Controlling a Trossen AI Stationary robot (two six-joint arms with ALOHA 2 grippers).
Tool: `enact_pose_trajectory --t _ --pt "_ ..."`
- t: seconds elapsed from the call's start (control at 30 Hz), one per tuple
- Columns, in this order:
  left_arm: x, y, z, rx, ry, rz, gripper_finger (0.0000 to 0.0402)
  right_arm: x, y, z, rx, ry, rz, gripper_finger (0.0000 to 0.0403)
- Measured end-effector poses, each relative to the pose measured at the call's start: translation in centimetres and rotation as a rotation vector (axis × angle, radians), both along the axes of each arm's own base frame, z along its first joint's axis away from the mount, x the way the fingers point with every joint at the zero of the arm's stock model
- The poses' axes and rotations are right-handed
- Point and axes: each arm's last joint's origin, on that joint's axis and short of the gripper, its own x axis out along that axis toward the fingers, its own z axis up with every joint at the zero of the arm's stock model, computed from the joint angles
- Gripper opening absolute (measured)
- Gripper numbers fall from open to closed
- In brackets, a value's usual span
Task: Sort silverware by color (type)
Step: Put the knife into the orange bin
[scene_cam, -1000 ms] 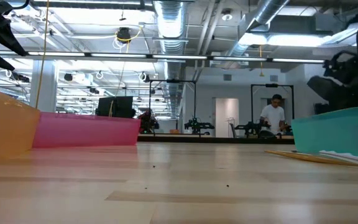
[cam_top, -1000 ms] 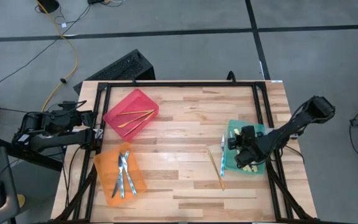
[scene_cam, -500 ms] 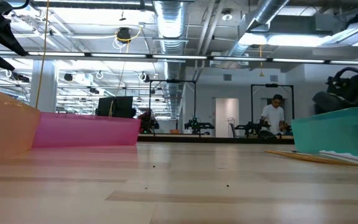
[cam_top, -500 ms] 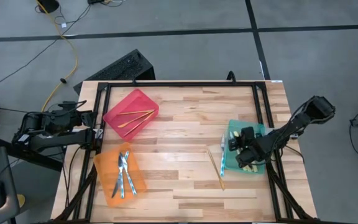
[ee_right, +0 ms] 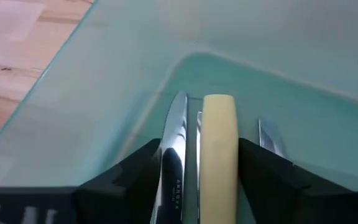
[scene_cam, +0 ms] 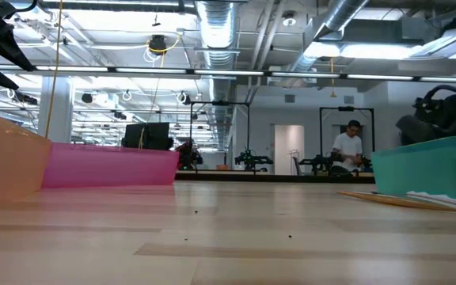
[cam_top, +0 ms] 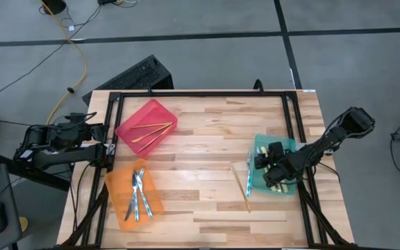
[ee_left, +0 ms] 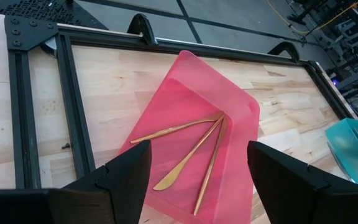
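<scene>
While the right gripper [cam_top: 258, 162] sits low inside the teal bin [cam_top: 288, 187] at the right side of the surface, its jaws stand parted on either side of a yellow-handled piece [ee_right: 219, 149], with a shiny knife [ee_right: 174, 149] lying just beside it on the bin floor; whether the pads press the handle cannot be told, though a narrow gap seems to show on each side. Slim, stiff and light, such cutlery looks slippery on the smooth plastic, so the best hold is probably across the thicker handle near its middle, not on the polished blade. Just beside the bin, on the bare wood, lies a thin yellow-handled utensil [cam_top: 240, 182], not yet sorted. Farther left, the red bin [cam_top: 127, 128] holds three gold pieces [ee_left: 191, 148] fanned from one corner, and the orange bin [cam_top: 119, 207] holds the silvery-blue pieces [cam_top: 138, 194]. The left gripper [cam_top: 105, 144] waits at the surface's left edge, jaws wide apart and holding nothing, facing the red bin.
</scene>
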Motion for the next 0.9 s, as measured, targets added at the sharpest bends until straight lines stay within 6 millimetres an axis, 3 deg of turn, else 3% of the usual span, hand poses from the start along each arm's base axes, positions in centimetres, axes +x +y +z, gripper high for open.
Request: enact_pose_trajectory --t 0.47,0.9 --pt "0.0 0.0 0.0 0.000 0.000 0.000 0.0247 1.8 1.1 3.4 -0.030 0.153 0.155 0.0239" --pt "0.0 0.0 0.0 0.000 0.000 0.000 0.0247 3.3 1.9 10.0 -0.090 0.255 0.174 0.0239"
